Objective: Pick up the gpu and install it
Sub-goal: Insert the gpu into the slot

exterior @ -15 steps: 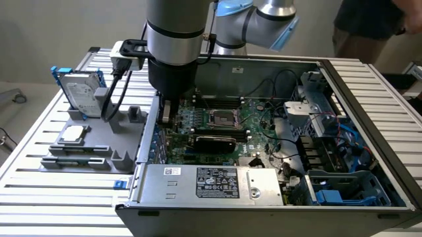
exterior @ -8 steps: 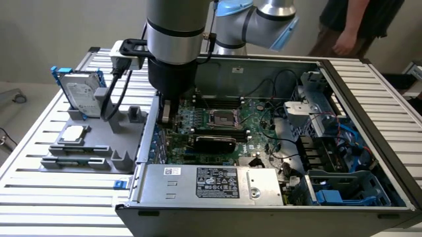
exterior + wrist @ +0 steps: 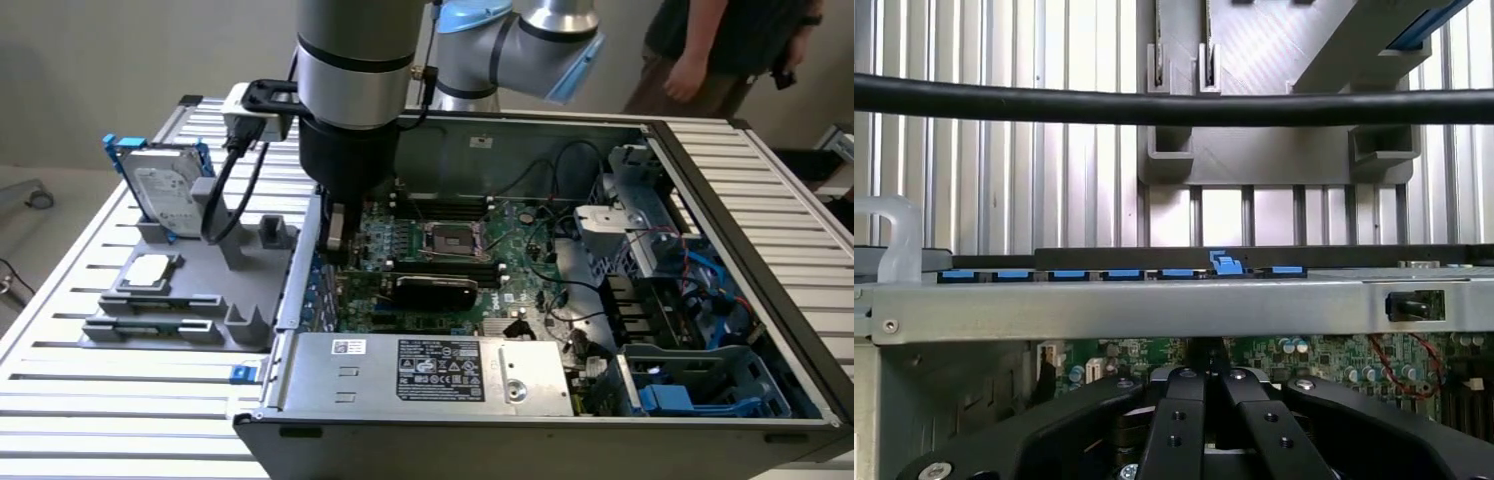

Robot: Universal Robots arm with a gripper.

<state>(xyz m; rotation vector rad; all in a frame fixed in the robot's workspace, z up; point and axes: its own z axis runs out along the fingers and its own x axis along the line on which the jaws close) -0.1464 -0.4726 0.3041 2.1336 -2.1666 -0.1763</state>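
Gripper (image 3: 1204, 385) with jaws together, lowered inside the open computer case (image 3: 747, 180) above the motherboard (image 3: 514, 235). The gpu (image 3: 434, 290), a flat card with black cover, lies seated across the board beside the gripper.

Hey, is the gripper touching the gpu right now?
No. The exterior view shows the gripper low in the case near the gpu's end, but there is a gap between them.

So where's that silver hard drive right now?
The hard drive stands upright in its blue frame on the grey holder, at the exterior view's left, outside the open computer case.
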